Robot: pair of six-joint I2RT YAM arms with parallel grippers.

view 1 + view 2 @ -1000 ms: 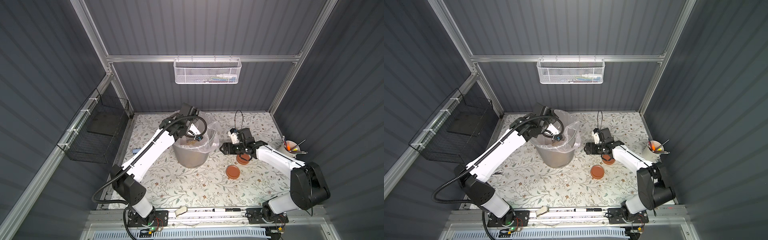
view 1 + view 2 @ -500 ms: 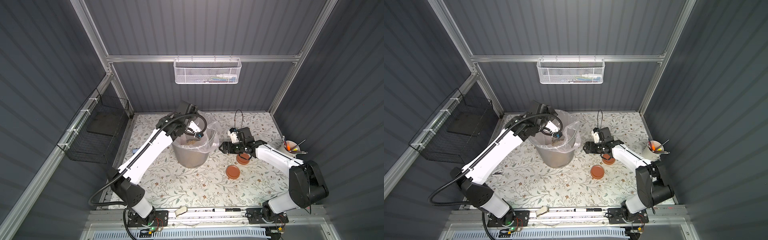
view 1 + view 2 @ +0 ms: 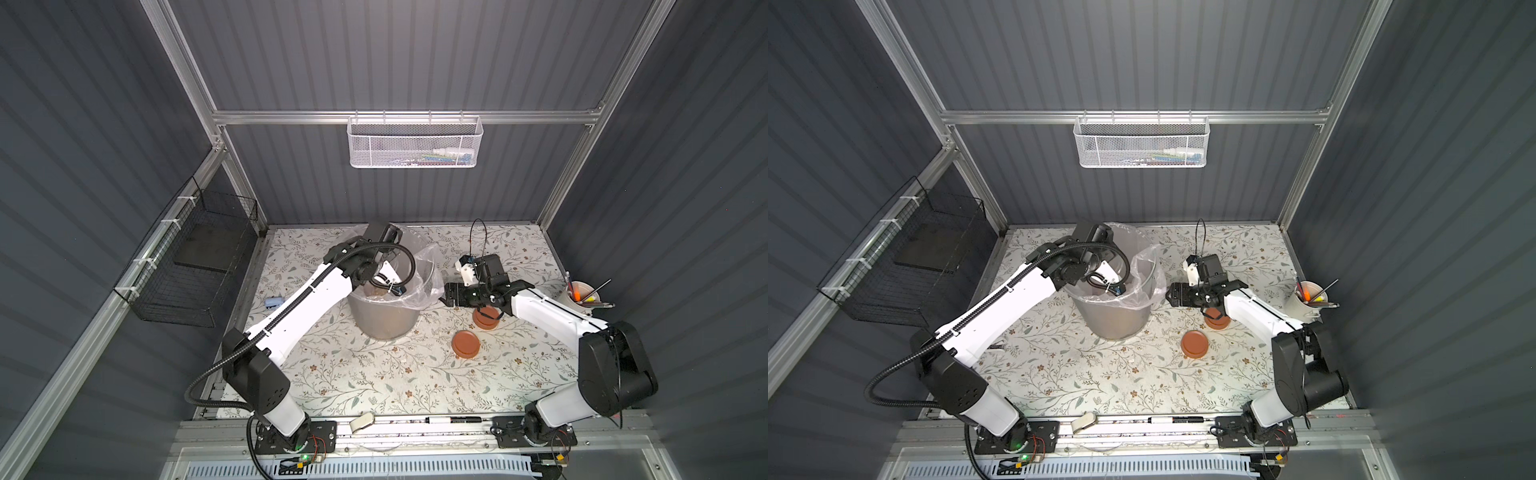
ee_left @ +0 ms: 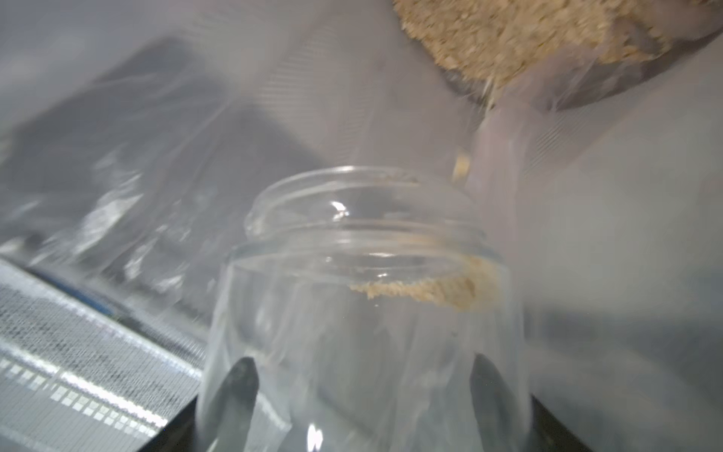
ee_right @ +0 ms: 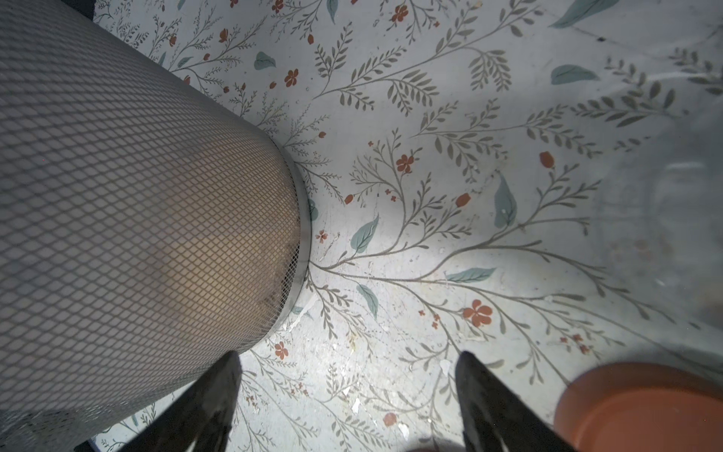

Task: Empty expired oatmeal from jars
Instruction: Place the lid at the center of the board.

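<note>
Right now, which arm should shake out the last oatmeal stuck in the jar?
Left. The left gripper grips the tipped jar inside the bin, oatmeal clinging by the neck. The right gripper is open, empty, outside the bin.

My two arms share one build. The left arm (image 3: 307,303) has long white shells set between bulky black joint housings. A ribbed black conduit (image 3: 189,390) follows its white link, tied on with small white straps. The right arm (image 3: 548,313) wears the same white and black, with a thin black wire (image 3: 478,220) above a white block (image 3: 466,270) at its wrist. Each arm stands on a black plate (image 3: 291,442), and a green light (image 3: 306,458) glows by the left one. The left gripper (image 4: 364,387) and right gripper (image 5: 352,391) end in matte black, tapered fingers (image 5: 219,391).
</note>
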